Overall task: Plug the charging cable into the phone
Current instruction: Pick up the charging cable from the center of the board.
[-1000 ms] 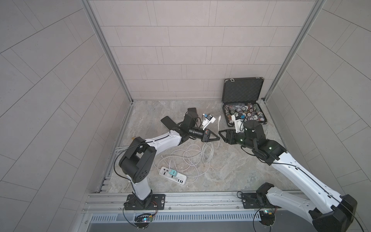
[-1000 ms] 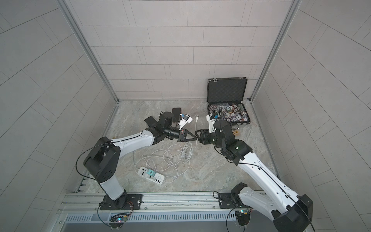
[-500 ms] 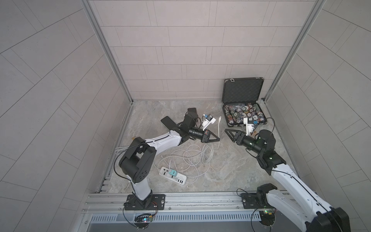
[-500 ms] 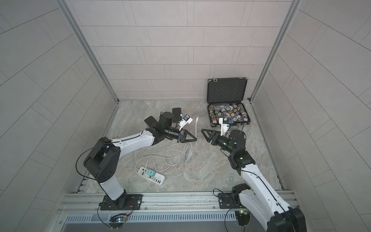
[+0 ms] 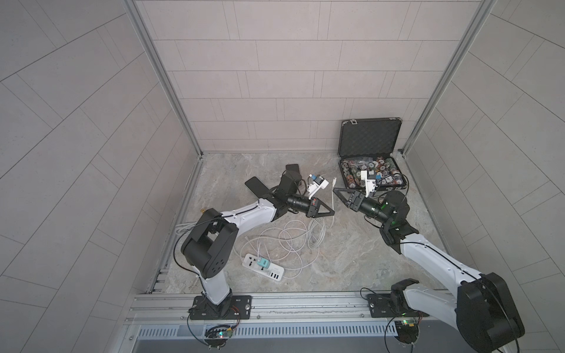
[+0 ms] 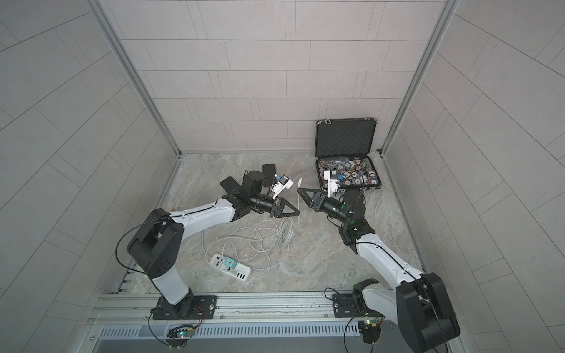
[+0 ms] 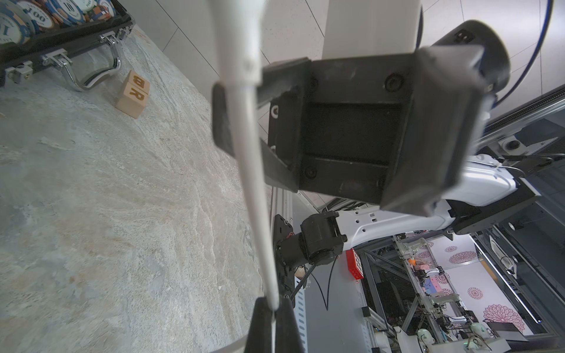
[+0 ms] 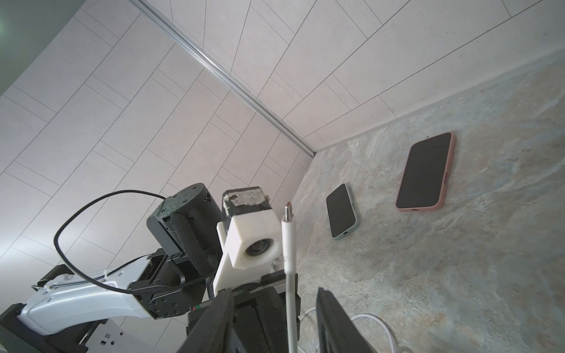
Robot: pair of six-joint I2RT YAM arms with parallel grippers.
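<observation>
The left claw [image 7: 274, 311] pinches the cable [image 8: 289, 259] upright; the right claw [image 8: 274, 292] has swung back in, spread jaws narrowing around it: handover looks near. The pink phone [image 8: 426, 171] and green phone [image 8: 341, 211] lie at the back, left of centre, unplugged.

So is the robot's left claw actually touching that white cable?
Touching. The left wrist view shows the white cable running down into the left gripper, pinched between its closed fingertips with no gap visible.
</observation>
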